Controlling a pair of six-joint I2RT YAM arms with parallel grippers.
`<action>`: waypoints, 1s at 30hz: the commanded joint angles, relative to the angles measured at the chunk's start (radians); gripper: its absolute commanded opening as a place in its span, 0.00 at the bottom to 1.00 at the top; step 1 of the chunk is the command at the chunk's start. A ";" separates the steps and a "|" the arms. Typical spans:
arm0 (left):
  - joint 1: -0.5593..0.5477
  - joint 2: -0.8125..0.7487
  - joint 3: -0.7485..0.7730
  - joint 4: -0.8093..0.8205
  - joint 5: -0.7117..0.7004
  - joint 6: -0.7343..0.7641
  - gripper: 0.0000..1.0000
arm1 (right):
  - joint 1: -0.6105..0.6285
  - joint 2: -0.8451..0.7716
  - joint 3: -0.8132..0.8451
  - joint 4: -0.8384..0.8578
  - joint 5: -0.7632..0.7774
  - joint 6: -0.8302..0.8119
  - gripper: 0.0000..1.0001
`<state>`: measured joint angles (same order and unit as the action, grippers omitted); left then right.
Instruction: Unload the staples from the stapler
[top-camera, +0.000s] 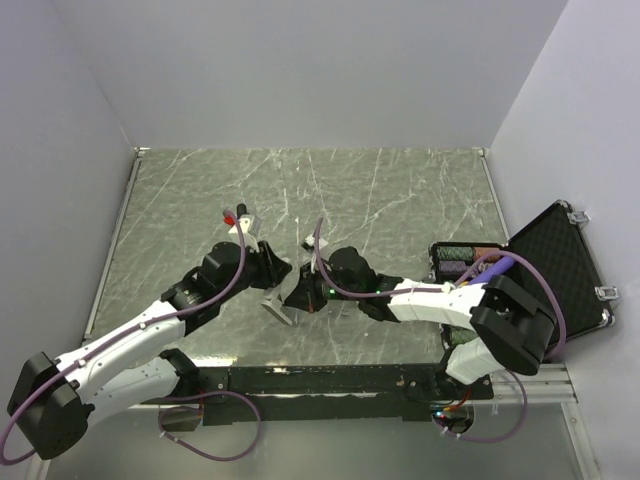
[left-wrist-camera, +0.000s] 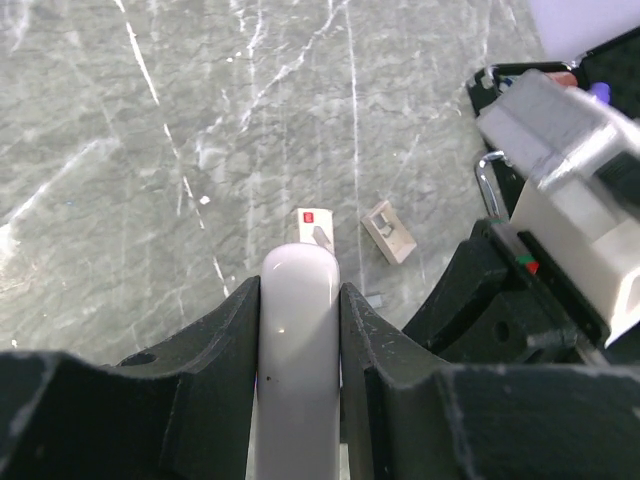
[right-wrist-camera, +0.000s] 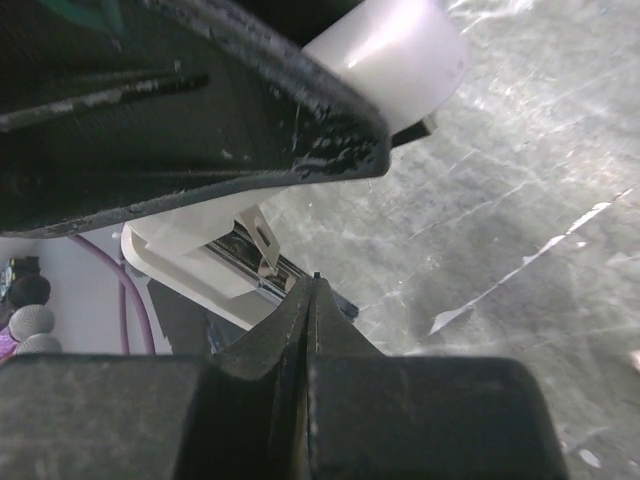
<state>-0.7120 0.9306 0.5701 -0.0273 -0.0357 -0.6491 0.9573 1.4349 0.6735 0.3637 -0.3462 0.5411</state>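
Observation:
No bright blue stapler shows in any view. My left gripper (top-camera: 268, 268) (left-wrist-camera: 300, 300) is shut on a pale grey-white bar (left-wrist-camera: 298, 340) with a rounded end, which it holds above the table. In the right wrist view the bar (right-wrist-camera: 400, 50) is hinged open, and its lower white part (right-wrist-camera: 185, 265) bares a metal channel (right-wrist-camera: 250, 262) with a small metal tab. My right gripper (top-camera: 300, 295) (right-wrist-camera: 313, 285) is shut with its tips together. They sit right at the edge of that channel, and nothing shows between them.
An open black case (top-camera: 560, 270) with small items in its tray (top-camera: 465, 262) lies at the right. A small white piece with a red mark (left-wrist-camera: 313, 225) and a beige piece (left-wrist-camera: 390, 232) lie on the marble table (top-camera: 400, 190). Grey walls enclose the table.

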 joint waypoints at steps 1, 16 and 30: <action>0.000 0.002 0.005 0.116 -0.061 -0.035 0.01 | 0.027 0.018 -0.008 0.090 -0.062 0.040 0.00; -0.020 0.050 -0.056 0.210 -0.176 -0.078 0.01 | 0.055 0.061 0.008 0.124 -0.103 0.066 0.00; -0.087 0.111 -0.049 0.248 -0.335 -0.092 0.01 | 0.066 0.090 0.026 0.164 -0.146 0.092 0.00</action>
<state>-0.7792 1.0313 0.4988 0.1028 -0.2802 -0.7044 0.9997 1.5265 0.6708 0.4484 -0.4213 0.6094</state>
